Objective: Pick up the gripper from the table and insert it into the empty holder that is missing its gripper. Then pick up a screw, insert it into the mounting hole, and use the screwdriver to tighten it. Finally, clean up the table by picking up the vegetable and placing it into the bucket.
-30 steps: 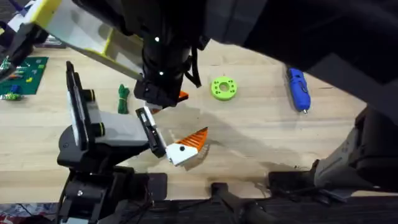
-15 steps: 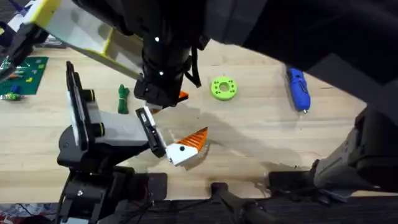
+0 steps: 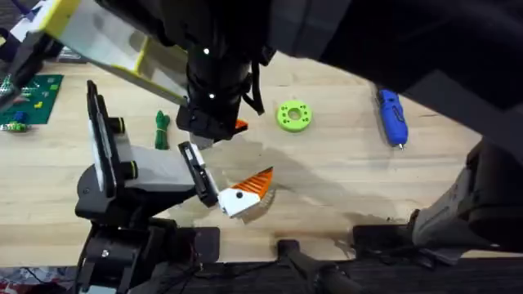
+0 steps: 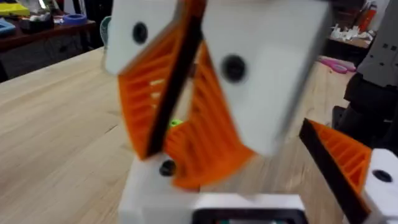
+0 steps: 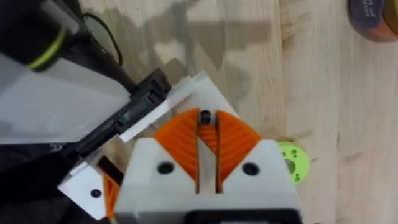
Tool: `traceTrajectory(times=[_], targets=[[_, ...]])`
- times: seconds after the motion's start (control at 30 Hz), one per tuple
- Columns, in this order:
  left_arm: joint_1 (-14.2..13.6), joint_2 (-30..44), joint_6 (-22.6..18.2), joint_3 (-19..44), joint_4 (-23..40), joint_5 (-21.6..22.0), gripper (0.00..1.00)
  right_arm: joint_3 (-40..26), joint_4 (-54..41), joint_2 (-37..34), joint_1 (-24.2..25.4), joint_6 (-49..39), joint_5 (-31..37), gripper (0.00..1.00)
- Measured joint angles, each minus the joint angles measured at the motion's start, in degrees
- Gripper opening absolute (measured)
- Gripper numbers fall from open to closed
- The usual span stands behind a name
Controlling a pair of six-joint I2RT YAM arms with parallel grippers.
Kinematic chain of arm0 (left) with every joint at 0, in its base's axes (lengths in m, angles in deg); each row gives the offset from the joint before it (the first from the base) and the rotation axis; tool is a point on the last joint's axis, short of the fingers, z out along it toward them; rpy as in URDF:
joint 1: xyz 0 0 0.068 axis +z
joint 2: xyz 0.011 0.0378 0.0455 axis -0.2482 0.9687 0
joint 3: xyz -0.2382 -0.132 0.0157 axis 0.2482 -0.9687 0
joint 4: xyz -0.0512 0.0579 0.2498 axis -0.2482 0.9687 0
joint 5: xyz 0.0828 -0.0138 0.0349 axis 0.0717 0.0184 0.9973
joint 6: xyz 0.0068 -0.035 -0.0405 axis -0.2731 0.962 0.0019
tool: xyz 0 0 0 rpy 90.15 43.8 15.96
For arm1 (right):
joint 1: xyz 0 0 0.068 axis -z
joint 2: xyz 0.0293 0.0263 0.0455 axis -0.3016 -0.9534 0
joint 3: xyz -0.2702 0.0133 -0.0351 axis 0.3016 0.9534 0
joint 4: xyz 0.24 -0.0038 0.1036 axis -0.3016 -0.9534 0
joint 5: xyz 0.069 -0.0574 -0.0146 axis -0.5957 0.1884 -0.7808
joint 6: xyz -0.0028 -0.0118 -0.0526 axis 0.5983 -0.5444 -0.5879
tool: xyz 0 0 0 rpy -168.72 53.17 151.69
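Left fingers (image 4: 186, 118): wide open beside a gripper piece (image 4: 205, 130).
Right fingers (image 5: 207, 152): pressed nearly together, over the holder (image 5: 134, 115).
Overhead: screwdriver (image 3: 391, 117), vegetable (image 3: 162, 129) on tabletop (image 3: 343, 175).
Right wrist: bucket (image 5: 374, 15).

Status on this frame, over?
Right hand slightly open, over holder's crossbar. Left hand low beside mounted gripper. Vegetable, screwdriver on table.

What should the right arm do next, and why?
Probably ease the right gripper away from the white mount. It seems to have let go of a small dark screw, now set in the mount's hole.
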Motion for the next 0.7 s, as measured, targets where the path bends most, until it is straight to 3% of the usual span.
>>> traceTrajectory(times=[0.17,0.2,0.7], targets=[[0.0,-0.02,0.0,0.0,0.0,-0.05,0.987,-0.31,-0.02,0.0,0.62,-0.5,1.87,0.895],[0.0,-0.02,-0.01,0.0,0.0,-0.04,0.987,-0.44,-0.01,0.0,0.95,-0.65,2.15,0.969],[0.0,-0.01,-0.05,0.0,-0.02,-0.03,0.986,-0.5,-0.13,0.34,1.11,-0.8,2.34,0.995]])
